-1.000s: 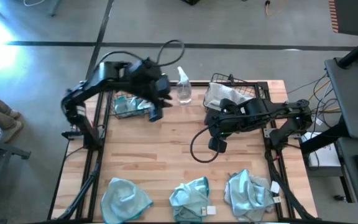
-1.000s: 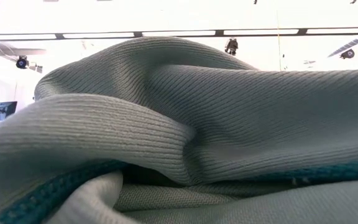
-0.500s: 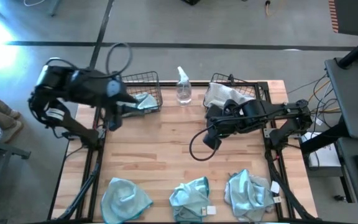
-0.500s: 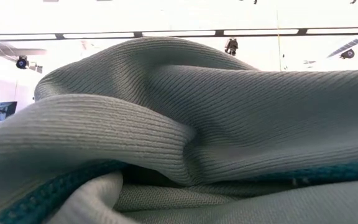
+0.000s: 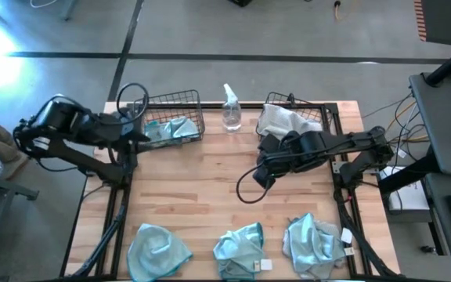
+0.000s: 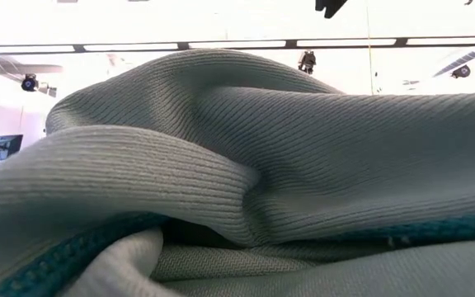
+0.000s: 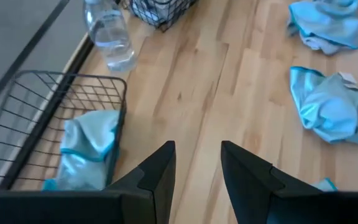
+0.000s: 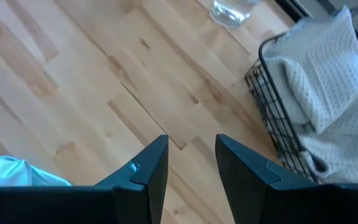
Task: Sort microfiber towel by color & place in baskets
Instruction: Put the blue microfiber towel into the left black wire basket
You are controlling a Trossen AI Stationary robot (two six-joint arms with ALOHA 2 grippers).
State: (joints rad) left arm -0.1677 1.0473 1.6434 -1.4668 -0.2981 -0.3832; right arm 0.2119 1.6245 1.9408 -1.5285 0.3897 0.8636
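Observation:
Three light teal-blue towels lie along the table's near edge (image 5: 159,249), (image 5: 241,251), (image 5: 312,241). One more teal towel (image 5: 174,127) lies in the left basket (image 5: 156,100), also seen in the left wrist view (image 7: 89,149). Pale grey-white towels (image 5: 284,119) fill the right basket (image 5: 327,110). My left gripper (image 5: 141,135) (image 7: 196,162) is open and empty at the table's left edge, beside the left basket. My right gripper (image 5: 258,176) (image 8: 191,155) is open and empty above bare wood at mid-table. A towel (image 6: 237,165) right at the lens fills the low view.
A clear spray bottle (image 5: 231,110) stands between the two baskets at the far edge. A black cable (image 5: 249,192) loops below the right gripper. Bare wood (image 5: 202,180) lies between the baskets and the row of towels.
My left arm has swung away from above the left basket toward the table's left edge and folded back; its gripper now sits by the basket's left side. My right gripper has drifted slightly toward the near-left. The towels have stayed where they were.

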